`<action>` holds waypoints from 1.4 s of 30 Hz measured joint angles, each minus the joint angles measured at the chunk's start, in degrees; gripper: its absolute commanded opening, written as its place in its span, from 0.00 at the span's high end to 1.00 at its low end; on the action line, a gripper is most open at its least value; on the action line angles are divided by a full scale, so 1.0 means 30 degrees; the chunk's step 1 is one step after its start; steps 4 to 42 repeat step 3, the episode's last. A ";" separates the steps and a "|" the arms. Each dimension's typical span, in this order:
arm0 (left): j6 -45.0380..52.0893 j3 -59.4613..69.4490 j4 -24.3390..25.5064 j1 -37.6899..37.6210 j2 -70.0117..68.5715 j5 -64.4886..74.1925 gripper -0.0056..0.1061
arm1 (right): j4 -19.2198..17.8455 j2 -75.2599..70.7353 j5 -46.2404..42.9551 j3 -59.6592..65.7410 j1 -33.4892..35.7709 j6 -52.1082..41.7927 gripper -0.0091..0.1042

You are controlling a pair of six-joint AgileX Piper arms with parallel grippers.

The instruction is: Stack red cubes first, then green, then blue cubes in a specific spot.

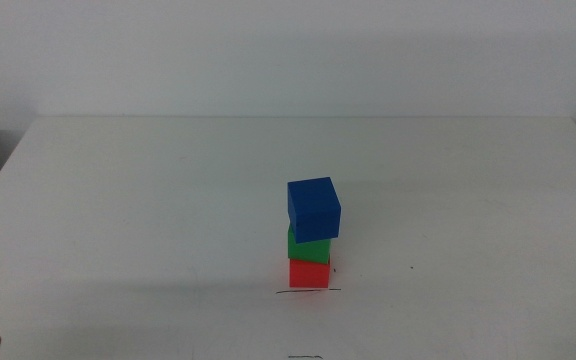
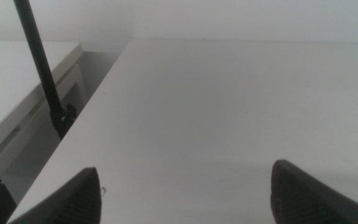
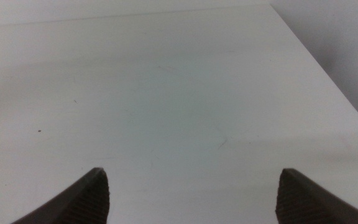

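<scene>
The left pincer (image 2: 185, 196) waits with jaws wide apart over bare white table (image 1: 128, 200), holding nothing. Mid-table, the small matte red cube (image 1: 309, 274) stands just behind the thin black pen line (image 1: 308, 292), which runs left-right. It carries the green cube (image 1: 308, 248), topped by the slightly twisted blue cube (image 1: 314, 207). The right pincer (image 3: 194, 199) likewise gapes, holding nothing.

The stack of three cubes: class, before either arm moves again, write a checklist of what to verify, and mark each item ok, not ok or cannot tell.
1. Order from the bottom is red cube, green cube, blue cube: ok.
2. Red cube sits just behind the black pen line: ok.
3. Blue cube squarely on the green: not ok, it is turned and overhangs to the right.
4. Left gripper empty, jaws open, clear of the stack: ok.
5. Right gripper empty, jaws open, clear of the stack: ok.
6. Stack will stay steady: cannot tell.
</scene>
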 measured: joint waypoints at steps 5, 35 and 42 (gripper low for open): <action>0.0000 0.0000 0.0000 -0.0353 0.0000 0.0000 0.11 | 0.0000 0.0000 0.0000 0.0000 0.0000 0.0000 0.27; 0.0000 0.0000 0.0000 -0.0353 0.0000 0.0000 0.11 | 0.0000 0.0000 0.0000 0.0000 0.0000 0.0000 0.27; 0.0000 0.0000 0.0000 -0.0353 0.0000 0.0000 0.11 | 0.0000 0.0000 0.0000 0.0000 0.0000 0.0000 0.27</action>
